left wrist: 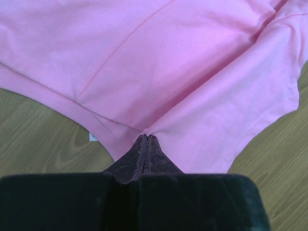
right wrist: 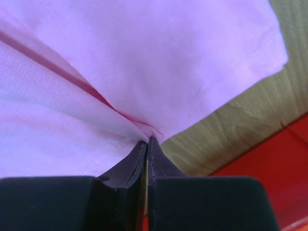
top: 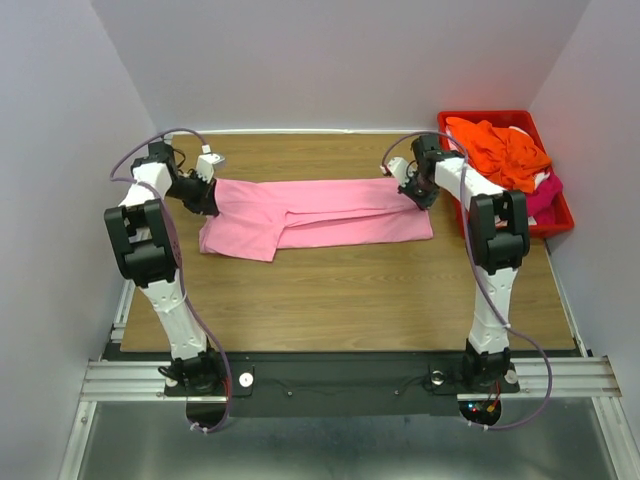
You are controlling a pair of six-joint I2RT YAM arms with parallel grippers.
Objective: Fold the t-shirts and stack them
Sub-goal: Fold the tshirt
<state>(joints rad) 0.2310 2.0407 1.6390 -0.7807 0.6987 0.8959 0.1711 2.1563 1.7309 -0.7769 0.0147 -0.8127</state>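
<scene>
Wood-grain table (top: 350, 290) fills the overhead view between pale walls, with a red bin (top: 486, 114) standing at its far right corner. The light pink t-shirt (top: 320, 215) lies flat on the wood just left of the bin, stretched sideways, with part of it folded over itself. The right gripper (top: 418, 195) sits at the shirt's end nearest the bin, and the left gripper (top: 212, 195) at the end farthest from the bin; each meets the cloth at its edge. Inside the bin an orange t-shirt (top: 500, 150) is heaped on top, with white cloth (top: 543, 180) and magenta cloth (top: 545, 198) showing at the bin's near right side.

From the left wrist, the left gripper (left wrist: 146, 137) has its jaws pressed together, pinching a small pucker at the collar of the pink t-shirt (left wrist: 168, 62). The cloth spreads away from the tips, bare table (left wrist: 38, 139) shows on both sides, and a small white tag (left wrist: 92, 137) peeks from under the collar.

From the right wrist, the right gripper (right wrist: 147, 140) is likewise clamped tight on a fold of the pink t-shirt (right wrist: 144, 62). A strip of table (right wrist: 216, 134) separates the shirt's corner from the bin (right wrist: 279, 168).
</scene>
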